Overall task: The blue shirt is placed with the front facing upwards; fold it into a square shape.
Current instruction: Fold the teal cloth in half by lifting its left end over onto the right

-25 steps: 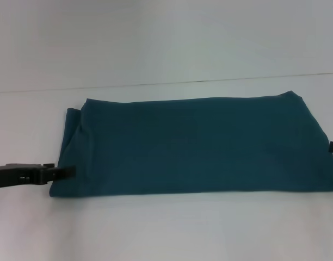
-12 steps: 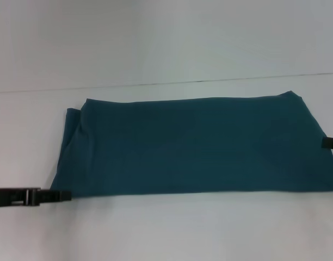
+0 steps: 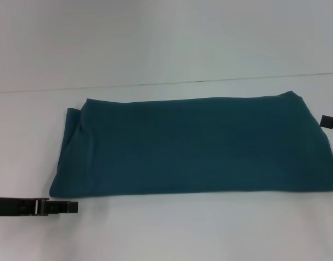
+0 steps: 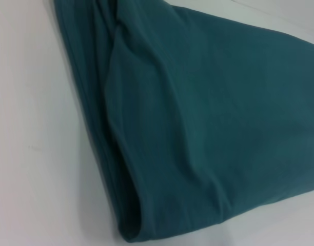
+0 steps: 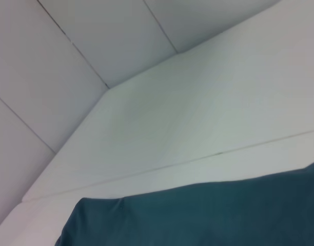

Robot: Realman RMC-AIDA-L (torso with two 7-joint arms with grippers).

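The blue shirt [image 3: 193, 144] lies flat on the white table as a long folded rectangle, running left to right. Its lettering and collar label are hidden inside the fold. My left gripper [image 3: 72, 206] is low over the table just in front of the shirt's front left corner, apart from the cloth. The left wrist view shows that folded corner [image 4: 198, 118] with layered edges. My right gripper [image 3: 331, 122] pokes in at the far right edge, beside the shirt's right end. The right wrist view shows the shirt's far edge [image 5: 208, 215].
The white table [image 3: 166, 234] extends in front of and behind the shirt. A thin seam [image 3: 166, 84] marks where it meets the pale wall behind.
My left gripper has drawn back from the shirt's front left corner toward the table's front. My right gripper has shifted farther back along the shirt's right end. The shirt has not moved.
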